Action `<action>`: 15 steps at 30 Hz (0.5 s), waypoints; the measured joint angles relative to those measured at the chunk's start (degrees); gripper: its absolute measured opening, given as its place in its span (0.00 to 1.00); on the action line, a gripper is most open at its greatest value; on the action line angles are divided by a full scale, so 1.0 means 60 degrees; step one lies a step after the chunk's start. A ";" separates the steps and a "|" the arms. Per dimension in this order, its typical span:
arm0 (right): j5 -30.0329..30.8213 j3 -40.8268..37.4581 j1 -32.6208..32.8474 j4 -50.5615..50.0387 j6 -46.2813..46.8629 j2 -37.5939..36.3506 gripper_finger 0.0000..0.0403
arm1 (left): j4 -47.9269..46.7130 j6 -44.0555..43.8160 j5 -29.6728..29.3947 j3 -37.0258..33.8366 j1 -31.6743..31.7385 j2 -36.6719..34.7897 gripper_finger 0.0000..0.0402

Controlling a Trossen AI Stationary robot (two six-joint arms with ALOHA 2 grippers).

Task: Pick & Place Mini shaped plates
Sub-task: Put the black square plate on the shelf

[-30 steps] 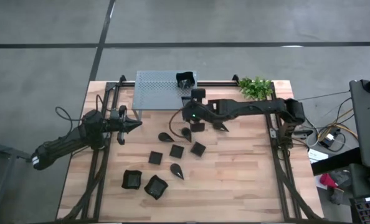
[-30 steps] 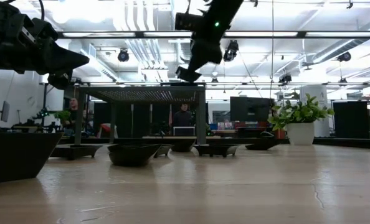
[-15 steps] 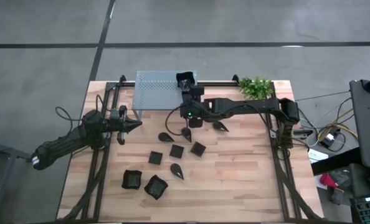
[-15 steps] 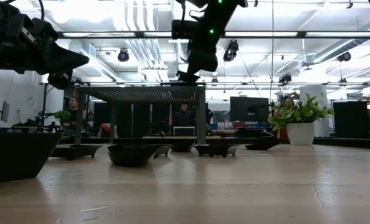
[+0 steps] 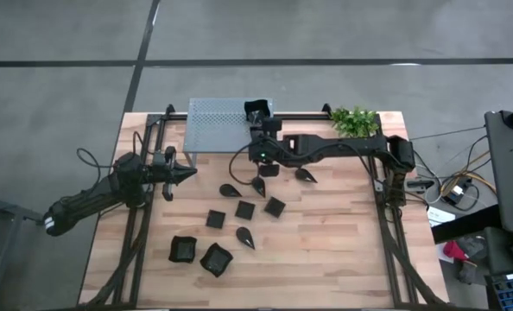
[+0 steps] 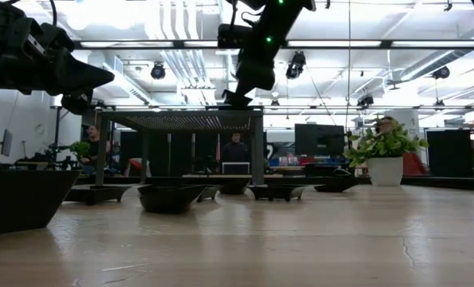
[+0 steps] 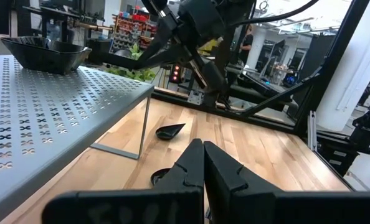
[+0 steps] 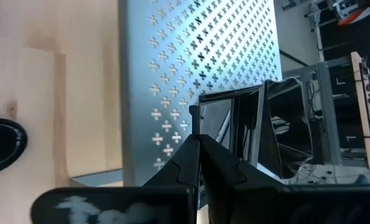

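Several small black plates lie on the wooden table: teardrops (image 5: 229, 189) (image 5: 258, 183) (image 5: 306, 174) (image 5: 245, 238), flat squares (image 5: 245, 209) (image 5: 275, 206) (image 5: 215, 219), and wavy-rimmed squares (image 5: 183, 250) (image 5: 215, 258). Another wavy-rimmed dish (image 5: 256, 110) (image 8: 235, 124) (image 7: 45, 53) sits on the far right corner of the grey perforated shelf (image 5: 218, 125). My right gripper (image 5: 263, 130) (image 8: 198, 144) is shut and slants down at the dish's near rim. In the left wrist view no gap shows between them. My left gripper (image 5: 190, 174) (image 7: 203, 149) is shut and level, left of the shelf.
A green plant (image 5: 354, 121) in a white pot stands at the far right of the table. The shelf stands on thin legs (image 7: 146, 127) with room beneath it. Bare wood lies right of the plates and along the near edge. People show in the room behind.
My right gripper has shifted a little toward the table's far side, closer to the dish on the shelf, and has stayed shut. The plates have not moved.
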 joint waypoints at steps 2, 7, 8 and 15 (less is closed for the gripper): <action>-0.0024 -0.0018 -0.0014 -0.0014 0.0032 0.0003 0.02 | 0.0001 0.0000 -0.0001 -0.0003 0.0001 0.0000 0.01; -0.0016 -0.0022 -0.0036 -0.0011 0.0028 -0.0001 0.02 | -0.0003 -0.0003 -0.0003 0.0000 0.0003 0.0000 0.01; -0.0016 -0.0022 -0.0032 -0.0006 0.0028 0.0003 0.02 | 0.0001 0.0000 0.0000 -0.0003 0.0000 0.0000 0.01; -0.0007 -0.0033 -0.0028 0.0182 -0.0198 0.0002 0.02 | 0.0001 -0.0003 -0.0003 0.0000 0.0003 0.0000 0.01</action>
